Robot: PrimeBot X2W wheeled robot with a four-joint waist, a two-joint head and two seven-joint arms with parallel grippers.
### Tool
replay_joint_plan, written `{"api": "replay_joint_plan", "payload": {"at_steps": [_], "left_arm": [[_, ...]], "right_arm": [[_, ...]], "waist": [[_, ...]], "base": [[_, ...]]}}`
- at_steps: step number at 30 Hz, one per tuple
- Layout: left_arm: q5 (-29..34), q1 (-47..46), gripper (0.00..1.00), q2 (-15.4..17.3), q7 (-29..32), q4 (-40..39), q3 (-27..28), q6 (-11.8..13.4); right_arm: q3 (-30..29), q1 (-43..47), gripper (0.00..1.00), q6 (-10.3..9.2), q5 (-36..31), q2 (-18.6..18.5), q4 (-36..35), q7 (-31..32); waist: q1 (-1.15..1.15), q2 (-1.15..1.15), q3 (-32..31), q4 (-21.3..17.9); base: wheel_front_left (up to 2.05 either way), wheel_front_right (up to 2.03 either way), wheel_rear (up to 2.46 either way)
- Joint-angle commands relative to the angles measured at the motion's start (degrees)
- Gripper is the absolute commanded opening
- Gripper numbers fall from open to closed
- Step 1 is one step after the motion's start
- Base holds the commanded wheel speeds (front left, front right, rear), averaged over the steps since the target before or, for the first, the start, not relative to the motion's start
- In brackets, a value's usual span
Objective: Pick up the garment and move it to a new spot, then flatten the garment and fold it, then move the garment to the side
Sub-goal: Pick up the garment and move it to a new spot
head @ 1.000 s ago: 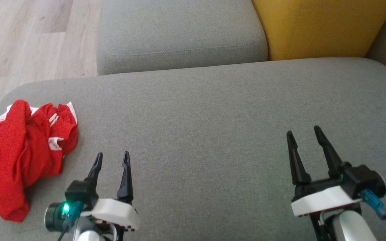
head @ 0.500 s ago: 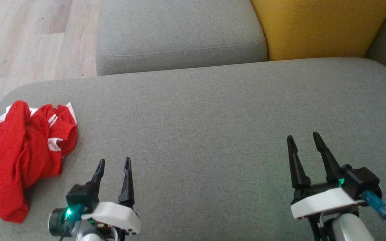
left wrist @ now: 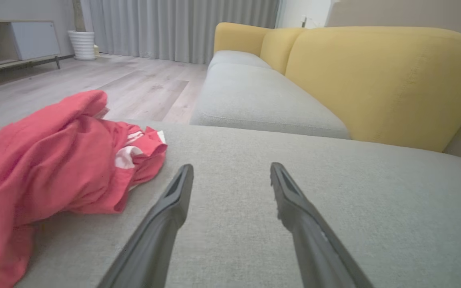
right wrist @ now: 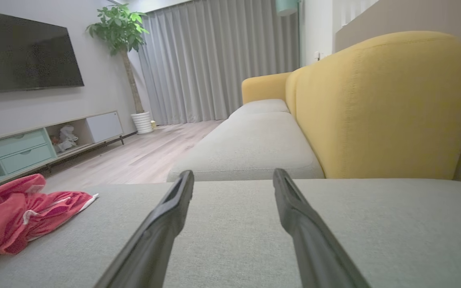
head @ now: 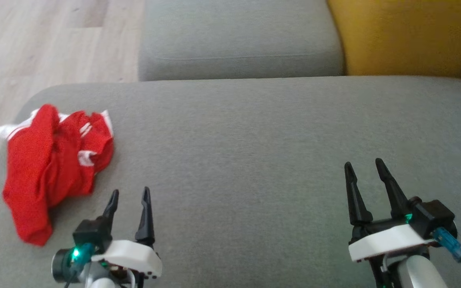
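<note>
While you are looking down from the head camera, the red garment (head: 54,168) is lying in a crumpled heap on the big grey sofa seat (head: 254,152). It is sitting at the robot's left end of the seat, close to the rounded corner. White stripes are showing in its folds, and a bit of white edge is poking out toward the wooden floor (head: 46,44).

The left tool (head: 130,191) is hovering just beside the garment, on its right and a little nearer to the robot, and it is not touching it. Its two dark fingers (left wrist: 174,200) are standing wide apart and are holding nothing. From the left wrist camera you are seeing the heap to the left of those fingers, with bare grey cloth between them.

The right tool (head: 363,162) is hanging well apart from the garment, over the right part of the same seat. Its fingers are spread wide too, and nothing is sitting between them. From the right wrist camera the garment is showing far off at the lower left.

Behind the big seat another grey seat (head: 238,40) is lying, and a yellow back cushion (head: 406,36) is standing next to it.
</note>
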Motion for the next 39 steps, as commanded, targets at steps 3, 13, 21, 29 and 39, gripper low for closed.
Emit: {"api": "replay_joint_plan", "payload": {"at_steps": [3,13,21,29,39], "left_arm": [[0.64,-3.09,1.0,-0.14,-0.71,-2.0,3.05,0.07],[2.1,-2.28,1.0,-0.17,-0.71,-3.13,4.52,-0.03],[1.32,0.1,1.0,-0.18,-0.71,-5.89,7.24,0.61],[0.18,1.4,1.0,-0.19,-0.71,-7.96,8.61,1.36],[-0.02,1.49,1.0,-0.19,-0.71,-8.12,8.88,0.65]], "right_arm": [[1.56,-1.37,1.0,-0.05,-0.29,-0.27,-2.19,-0.15],[3.04,-0.55,1.0,-0.05,0.52,-0.27,-1.94,-0.31],[6.34,-1.98,1.0,-0.05,1.81,-0.27,-0.88,-0.3],[8.99,-4.17,1.0,-0.05,2.38,-0.27,1.4,-0.4],[9.31,-4.42,1.0,-0.05,4.66,-0.27,2.62,-1.22]], "waist": [[0.0,0.0,-0.2,5.85],[0.0,0.0,-1.3,18.18],[0.0,0.0,-0.17,23.46],[0.0,0.0,0.67,24.19],[0.0,0.0,0.55,24.1]], "base": [[0.0,0.0,0.0],[0.0,0.0,0.0],[0.0,0.0,0.0],[0.0,0.0,0.0],[0.0,0.0,0.0]]}}
